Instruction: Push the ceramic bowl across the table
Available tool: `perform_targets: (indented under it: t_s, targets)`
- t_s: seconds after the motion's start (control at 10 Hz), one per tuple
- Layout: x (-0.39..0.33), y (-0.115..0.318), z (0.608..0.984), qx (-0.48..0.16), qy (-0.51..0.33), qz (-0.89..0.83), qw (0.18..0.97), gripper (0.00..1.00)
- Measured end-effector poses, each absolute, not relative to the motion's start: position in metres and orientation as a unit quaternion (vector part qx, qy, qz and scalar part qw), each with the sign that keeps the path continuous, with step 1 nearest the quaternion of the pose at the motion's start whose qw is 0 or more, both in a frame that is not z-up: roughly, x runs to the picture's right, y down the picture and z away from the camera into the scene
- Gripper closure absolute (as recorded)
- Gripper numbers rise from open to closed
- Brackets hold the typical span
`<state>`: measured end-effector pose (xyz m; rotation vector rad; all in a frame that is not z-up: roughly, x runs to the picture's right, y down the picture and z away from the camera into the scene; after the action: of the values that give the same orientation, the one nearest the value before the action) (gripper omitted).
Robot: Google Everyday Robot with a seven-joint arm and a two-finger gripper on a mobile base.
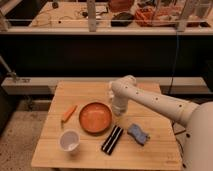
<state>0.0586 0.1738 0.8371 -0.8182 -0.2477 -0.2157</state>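
The ceramic bowl sits a little left of the middle of the worktop, upright and empty, its orange-brown glaze showing under a darker rim. The pincer hangs at the bowl's right rim, pointing down from the white arm, which reaches in from the right. It is clenched, with nothing in its grasp. Whether it touches the rim or stands just beside it cannot be told.

Judging from this, the push is at its beginning or only just under way. The bowl is not close to any edge, so most of its travel across the worktop appears to be left. With the pincer on the right side, the likely direction is leftward. An orange carrot-like piece lies just left of the bowl and could be caught in that path.

A white cup stands near and to the left. A flat black object lies just near of the bowl, and a blue item lies to its right.

The worktop is square, of pale wooden planks. A speckled floor shows at the left. Behind it runs a dark wall, and beyond that a long cluttered bench carries cables and orange things.
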Motion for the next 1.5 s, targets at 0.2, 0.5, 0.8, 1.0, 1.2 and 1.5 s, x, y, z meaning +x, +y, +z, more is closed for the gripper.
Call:
perform_targets:
  t_s: [0.2, 0.5, 0.8, 1.0, 1.2, 1.5]
  targets:
    - [0.055, 0.174, 0.839, -0.397, -0.121, -0.109, 0.903, 0.98]
    - [0.039, 0.172, 0.842, -0.396, -0.125, -0.113, 0.903, 0.98]
    - [0.053, 0.173, 0.844, -0.399, -0.124, -0.119, 0.901, 0.98]
    - [0.043, 0.174, 0.846, -0.398, -0.124, -0.127, 0.900, 0.98]
    - [0.024, 0.176, 0.846, -0.399, -0.125, -0.134, 0.898, 0.98]
    - [0.024, 0.179, 0.848, -0.399, -0.126, -0.147, 0.896, 0.98]
